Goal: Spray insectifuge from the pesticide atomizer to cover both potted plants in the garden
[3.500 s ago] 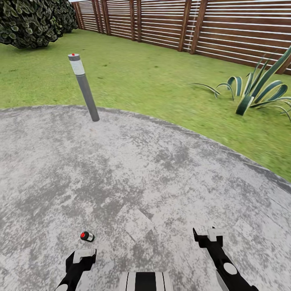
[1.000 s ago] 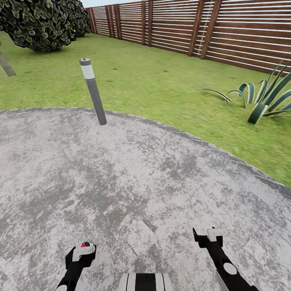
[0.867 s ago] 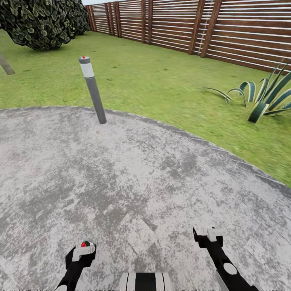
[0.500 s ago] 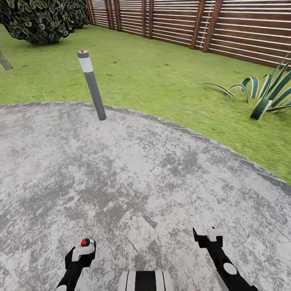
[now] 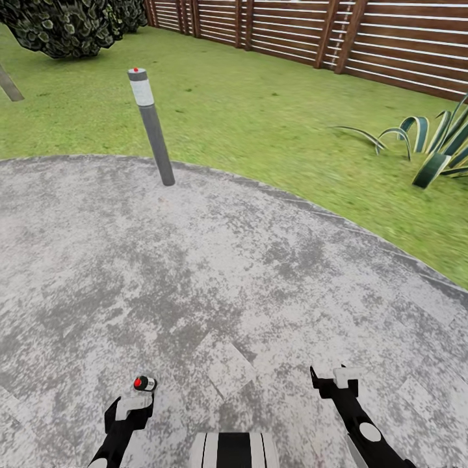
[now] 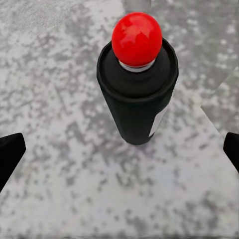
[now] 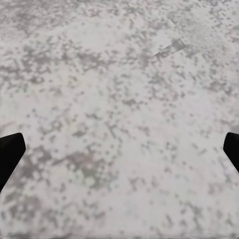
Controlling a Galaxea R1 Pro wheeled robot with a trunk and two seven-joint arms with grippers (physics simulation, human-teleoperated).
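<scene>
The pesticide atomizer [image 5: 142, 383] is a small dark bottle with a red round top and a white label. It stands upright on the round grey paved patch [image 5: 214, 273] of the garden. My left gripper [image 5: 132, 407] sits just behind it and is open. In the left wrist view the atomizer [image 6: 137, 94] stands a little ahead of my left gripper [image 6: 119, 154], between the two spread fingertips [image 6: 10, 155] and untouched. My right gripper [image 5: 335, 377] is open over bare paving, as the right wrist view [image 7: 119, 154] confirms. The potted plants are out of view.
A leaning grey post [image 5: 152, 127] with a red-dotted top stands at the paving's far edge. Green lawn [image 5: 273, 117] lies beyond it. A striped agave [image 5: 437, 148] grows at the right, a slatted brown fence [image 5: 390, 39] runs along the back, and a dark bush [image 5: 58, 26] is at far left.
The whole view has shifted right and tilted down, so the camera has moved. The atomizer stays just ahead of my left gripper. Both arms keep their pose.
</scene>
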